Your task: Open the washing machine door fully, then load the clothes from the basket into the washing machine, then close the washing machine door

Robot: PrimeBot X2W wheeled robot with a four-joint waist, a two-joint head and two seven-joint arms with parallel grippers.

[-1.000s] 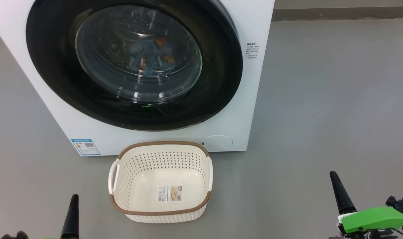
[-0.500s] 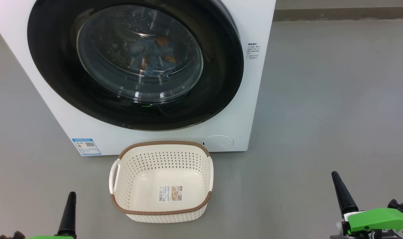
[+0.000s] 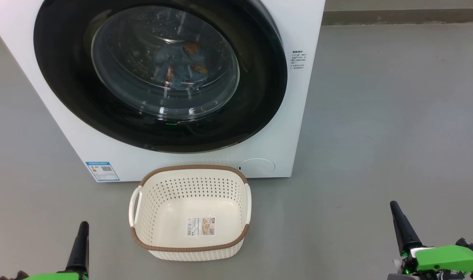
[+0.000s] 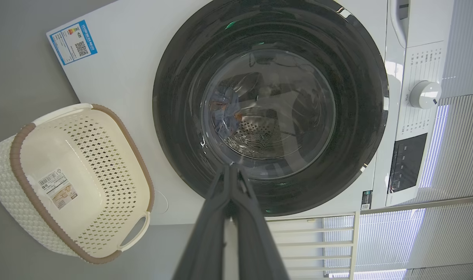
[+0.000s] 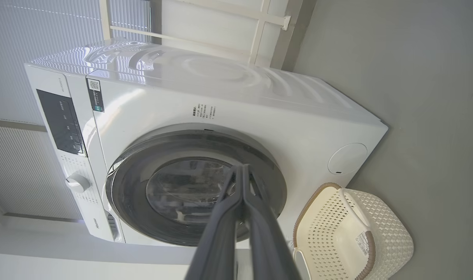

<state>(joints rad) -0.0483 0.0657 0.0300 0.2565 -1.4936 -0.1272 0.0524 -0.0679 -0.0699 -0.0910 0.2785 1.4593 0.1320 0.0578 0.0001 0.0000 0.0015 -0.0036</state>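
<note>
A large white washing machine point(image 3: 298, 116) stands on a grey floor point(image 3: 376, 136). The washing machine door point(image 3: 65, 77) is shut against its front, a wide glossy black ring around a bulging glass window. Behind the glass, low in the steel drum, lie the clothes point(image 3: 178, 66): light blue fabric with orange-brown bear figures.

Just in front of the machine, below the door, sits the basket point(image 3: 189, 247). It is cream perforated plastic with a brown braided rim and white side handles. On its floor is a paper label point(image 3: 200, 226) with a barcode and a small product picture; the print is too small to read.

A blue label point(image 3: 102, 171) with a QR code is stuck at the machine's lower left corner. A block of small dark writing point(image 3: 299, 60) sits right of the door, also too small to read. The left wrist view shows a dark control panel point(image 4: 407, 161) and a white dial point(image 4: 425, 94). The right wrist view shows a narrow dark sticker point(image 5: 95, 95) with a QR code on top.

The left gripper point(image 3: 84, 225) is at the lower left and the right gripper point(image 3: 394, 204) at the lower right. Both are well apart from the basket. Each points towards the machine, fingers pressed fully together with nothing between them.
</note>
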